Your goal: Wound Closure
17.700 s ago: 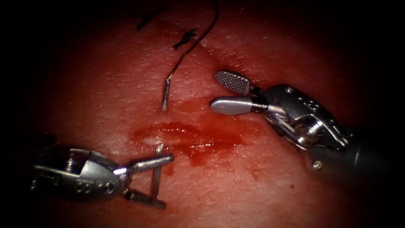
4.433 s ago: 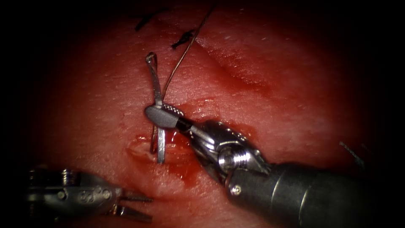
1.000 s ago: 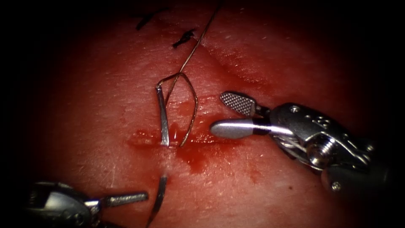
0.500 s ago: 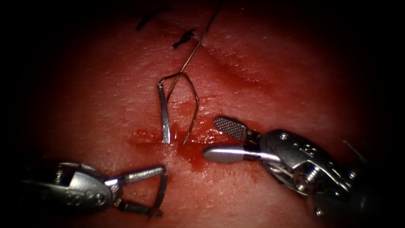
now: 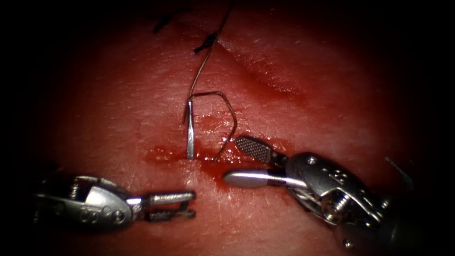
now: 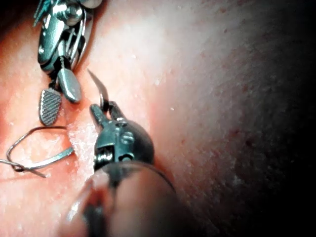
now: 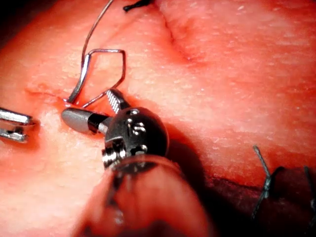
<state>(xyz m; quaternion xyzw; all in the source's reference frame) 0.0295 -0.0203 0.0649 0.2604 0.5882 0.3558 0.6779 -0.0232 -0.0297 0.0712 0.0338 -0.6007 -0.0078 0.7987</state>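
Endoscope view of red tissue (image 5: 308,61) w/ a short cut (image 5: 163,154) running across it, wet w/ red fluid (image 5: 213,166).

The L tool (image 5: 189,205) lies just below the cut. Its jaws are pressed nearly together. In the L wrist view they (image 6: 106,111) appear to pinch the curved needle (image 6: 98,88) close to its tip, w/ the sharp point sticking out past them. The grip itself is hard to make out in the endoscope view.

The needle (image 5: 190,135) is in the tissue. Its back end stands up out of the cut, above the L tool's jaws and beside the R tool's upper jaw.

The thread (image 5: 232,114) leaves the needle's back end, bends into an angular loop, and comes down to the cut just beside the R tool's upper jaw. A second strand runs up and away from both tools.

The R tool (image 5: 231,160) sits beside the cut w/ jaws spread wide, holding nothing. The R wrist view shows the same: spread jaws (image 7: 89,107) just beside the thread loop (image 7: 121,64).

A dark cut end of thread (image 5: 206,43) lies on the tissue well above both tools.
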